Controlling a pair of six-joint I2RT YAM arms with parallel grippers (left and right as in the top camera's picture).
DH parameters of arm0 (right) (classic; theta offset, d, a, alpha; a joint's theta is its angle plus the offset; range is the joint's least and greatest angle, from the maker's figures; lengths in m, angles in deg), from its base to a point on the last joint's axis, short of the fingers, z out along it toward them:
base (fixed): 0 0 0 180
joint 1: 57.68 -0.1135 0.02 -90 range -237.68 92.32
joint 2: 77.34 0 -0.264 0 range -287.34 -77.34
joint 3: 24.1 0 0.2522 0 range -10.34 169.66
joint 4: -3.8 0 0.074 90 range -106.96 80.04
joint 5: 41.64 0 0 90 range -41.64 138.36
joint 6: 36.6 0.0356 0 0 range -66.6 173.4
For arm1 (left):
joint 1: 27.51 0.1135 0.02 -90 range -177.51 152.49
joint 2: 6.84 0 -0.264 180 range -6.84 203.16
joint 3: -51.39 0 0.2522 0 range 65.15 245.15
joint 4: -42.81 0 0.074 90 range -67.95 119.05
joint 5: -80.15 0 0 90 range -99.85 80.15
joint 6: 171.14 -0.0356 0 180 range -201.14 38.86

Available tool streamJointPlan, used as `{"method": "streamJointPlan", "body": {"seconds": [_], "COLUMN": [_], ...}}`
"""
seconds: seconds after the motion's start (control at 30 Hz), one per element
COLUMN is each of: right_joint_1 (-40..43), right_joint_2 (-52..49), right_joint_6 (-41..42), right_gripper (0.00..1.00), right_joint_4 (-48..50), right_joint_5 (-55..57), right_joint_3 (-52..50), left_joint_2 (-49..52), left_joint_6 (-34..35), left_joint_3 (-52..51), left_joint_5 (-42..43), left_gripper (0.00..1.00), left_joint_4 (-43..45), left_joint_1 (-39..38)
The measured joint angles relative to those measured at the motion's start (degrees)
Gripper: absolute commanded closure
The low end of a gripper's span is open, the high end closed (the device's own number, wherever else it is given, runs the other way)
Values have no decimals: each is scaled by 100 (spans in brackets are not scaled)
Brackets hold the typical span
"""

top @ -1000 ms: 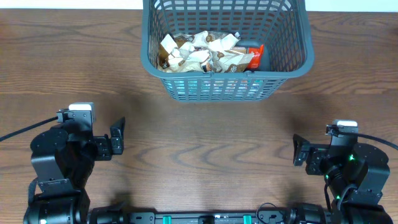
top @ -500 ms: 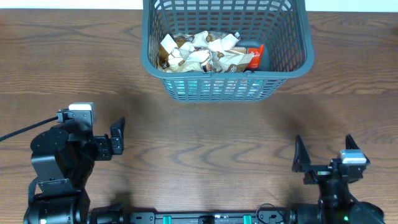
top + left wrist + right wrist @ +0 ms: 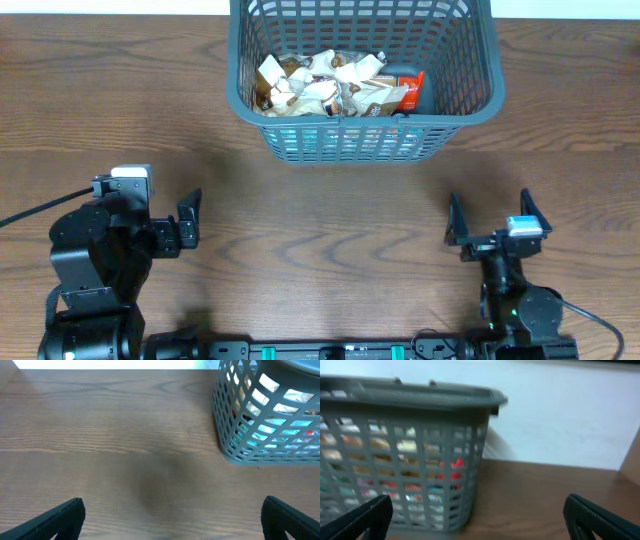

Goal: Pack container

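Left gripper [image 3: 172,510] is near-left, raised above the table [image 3: 320,250], jaws spread wide, nothing between them; in the left wrist view both fingertips frame bare wood only. It points toward the far side, with the container off to its far right. The container [image 3: 345,140] is at the far centre of the table, upright, well apart from both grippers, its far end cut off by the frame edge. Inside, a pile of beige/brown snack packets [image 3: 320,85] lies against the near wall, mostly left and centre. An orange-red packet [image 3: 410,92] is at the right end of that pile, touching it. The right part of the floor past the red packet looks dark, can't tell what's there. Right gripper [image 3: 492,225] is near-right, jaws also wide apart and empty, aimed at the far side. The right wrist view is blurred but shows the container's lattice wall and right corner ahead-left, with a red patch visible through the grid, and a pale wall behind.
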Motion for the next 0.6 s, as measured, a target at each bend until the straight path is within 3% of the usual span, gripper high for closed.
{"method": "streamJointPlan", "body": {"seconds": [0.6], "right_joint_1": [-11], "right_joint_2": [0], "right_joint_6": [-44], "right_gripper": [1], "right_joint_4": [-59], "right_joint_5": [254], "right_joint_3": [-551], "left_joint_2": [0], "left_joint_6": [0], "left_joint_3": [-2], "left_joint_5": [0], "left_gripper": [1], "left_joint_4": [0], "left_joint_1": [0]}}
